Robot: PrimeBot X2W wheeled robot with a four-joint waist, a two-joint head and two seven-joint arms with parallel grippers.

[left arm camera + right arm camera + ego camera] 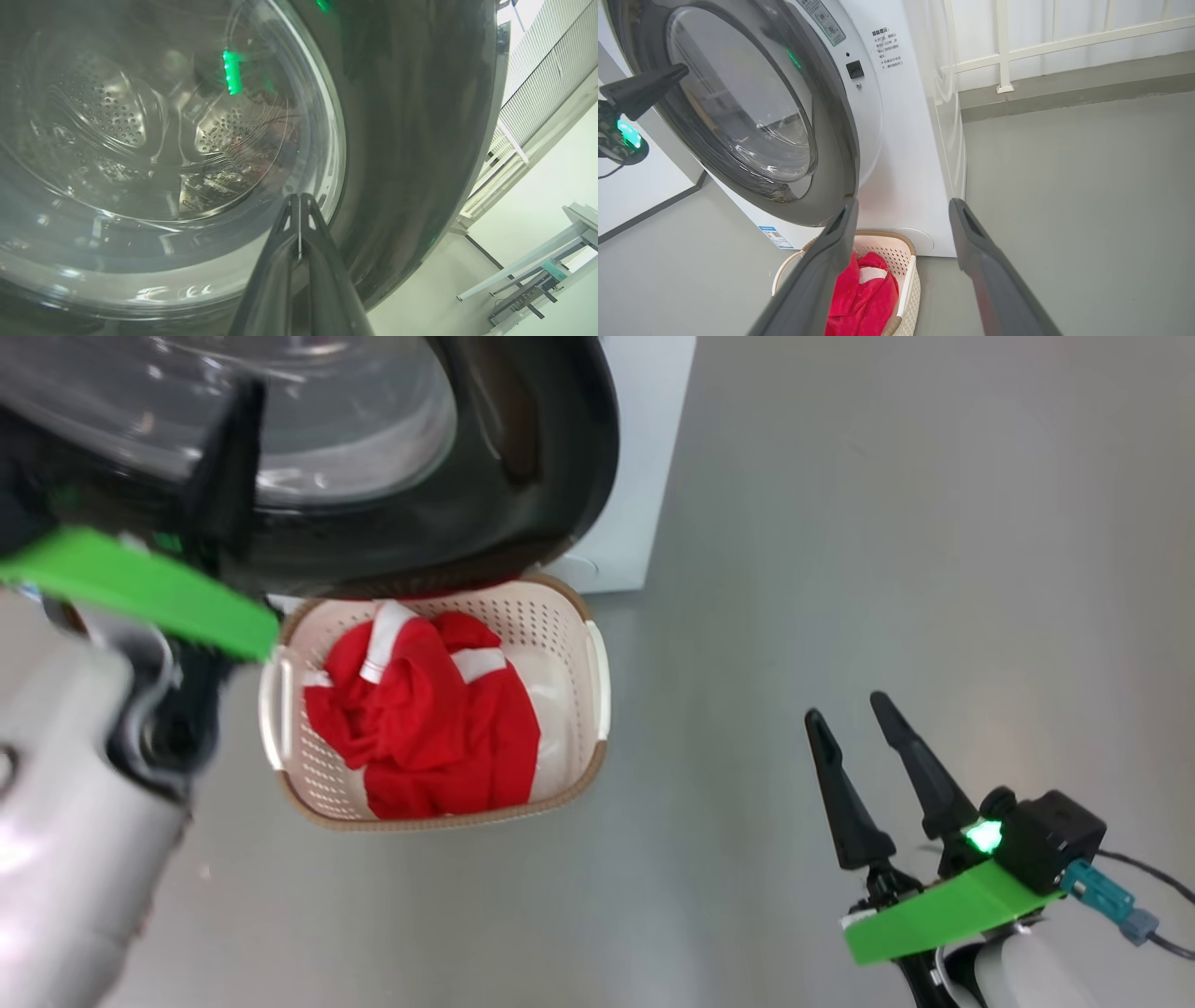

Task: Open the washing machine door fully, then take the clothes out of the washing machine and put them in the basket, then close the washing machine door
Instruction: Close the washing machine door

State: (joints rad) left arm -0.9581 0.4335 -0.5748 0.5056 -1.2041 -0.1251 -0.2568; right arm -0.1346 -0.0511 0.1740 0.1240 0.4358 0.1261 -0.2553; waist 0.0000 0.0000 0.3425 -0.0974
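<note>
Clothes in the basket, closed left gripper at the washing machine door

The red clothes (429,728) fill the basket (439,821), which stands on the floor (840,523) against the foot of the washing machine (906,140), under the lower rim of the washing machine door (831,140). The right wrist view shows that door swung slightly off the front. The left wrist view shows the steel drum through the glass, with the left gripper (299,200) pinched shut and empty at the glass edge. The right gripper (845,707) hangs spread wide and empty, well apart over bare floor.

Pale forearm (56,859); green wrist plate (943,910); right hand (845,705), long dark tapered fingers (845,803); green lamp (982,837); teal plug (1106,894)
</note>
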